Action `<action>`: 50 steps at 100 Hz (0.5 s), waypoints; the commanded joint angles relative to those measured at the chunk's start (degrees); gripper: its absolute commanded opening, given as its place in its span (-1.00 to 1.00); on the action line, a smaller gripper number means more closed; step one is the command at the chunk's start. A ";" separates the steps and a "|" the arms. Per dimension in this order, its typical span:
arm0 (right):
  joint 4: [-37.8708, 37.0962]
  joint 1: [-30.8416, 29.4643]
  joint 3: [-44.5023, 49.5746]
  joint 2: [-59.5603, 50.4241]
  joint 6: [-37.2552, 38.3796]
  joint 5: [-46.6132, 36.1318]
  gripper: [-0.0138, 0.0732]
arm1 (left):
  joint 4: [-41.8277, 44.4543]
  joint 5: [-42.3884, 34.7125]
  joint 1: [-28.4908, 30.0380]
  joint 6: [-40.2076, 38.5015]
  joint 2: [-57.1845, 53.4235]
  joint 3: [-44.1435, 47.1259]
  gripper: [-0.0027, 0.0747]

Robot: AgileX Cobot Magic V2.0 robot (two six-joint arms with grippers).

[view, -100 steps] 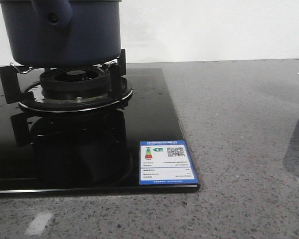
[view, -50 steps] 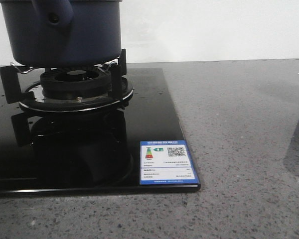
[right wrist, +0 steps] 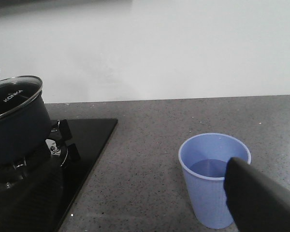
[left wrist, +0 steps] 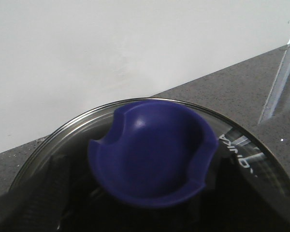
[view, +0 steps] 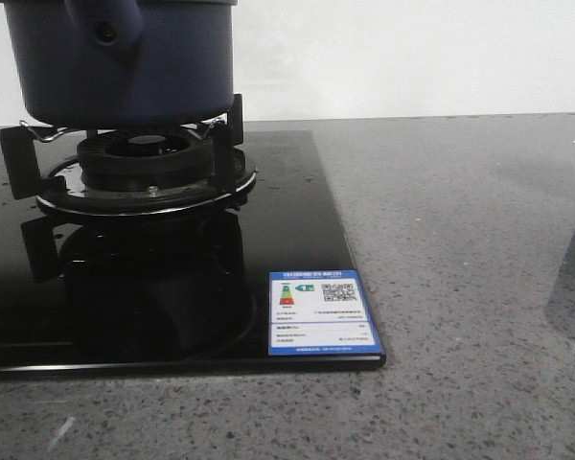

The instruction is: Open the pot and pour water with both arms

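Note:
The dark navy pot (view: 115, 67) stands on the gas burner (view: 144, 163), its stubby handle (view: 103, 24) toward the front camera. A glass lid (right wrist: 14, 94) with a blue knob (left wrist: 152, 150) covers it. My left gripper (left wrist: 145, 198) hangs right over the lid, open. Its dark fingers (left wrist: 43, 193) stand either side of the knob, and I cannot see them touching it. My right gripper (right wrist: 145, 193) is open beside a light-blue cup (right wrist: 210, 193) holding water. One of its fingers (right wrist: 261, 203) partly covers the cup. Neither gripper shows in the front view.
The burner sits on a black glass hob (view: 297, 240) with a blue-edged label (view: 323, 313) at its near right corner. Speckled grey counter (view: 460, 240) stretches to the right, and a white wall (view: 412, 57) stands behind it.
The pot and hob stay put. A pale reflection on the counter at the front left has shrunk to a faint streak.

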 commanded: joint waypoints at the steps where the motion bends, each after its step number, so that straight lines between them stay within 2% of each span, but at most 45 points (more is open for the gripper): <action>1: -0.02 0.14 -2.05 1.01 -0.73 -4.87 0.73 | -7.06 2.20 -0.35 6.48 -0.84 -1.55 0.53; 18: -0.02 0.14 -2.05 1.01 -0.73 -5.39 0.73 | -23.20 8.54 -0.35 19.11 1.18 -1.55 0.53; 38: -0.02 0.14 -2.05 1.01 -0.73 -5.39 0.73 | -23.20 8.88 -0.35 19.23 3.36 -1.89 0.52; 43: -0.02 0.14 -2.05 1.01 -0.73 -5.39 0.73 | -23.20 8.88 -0.35 19.23 3.47 -1.89 0.47; 50: -0.02 0.14 -2.05 1.01 -0.73 -5.39 0.73 | -23.20 8.88 -0.35 19.63 3.47 -1.98 0.28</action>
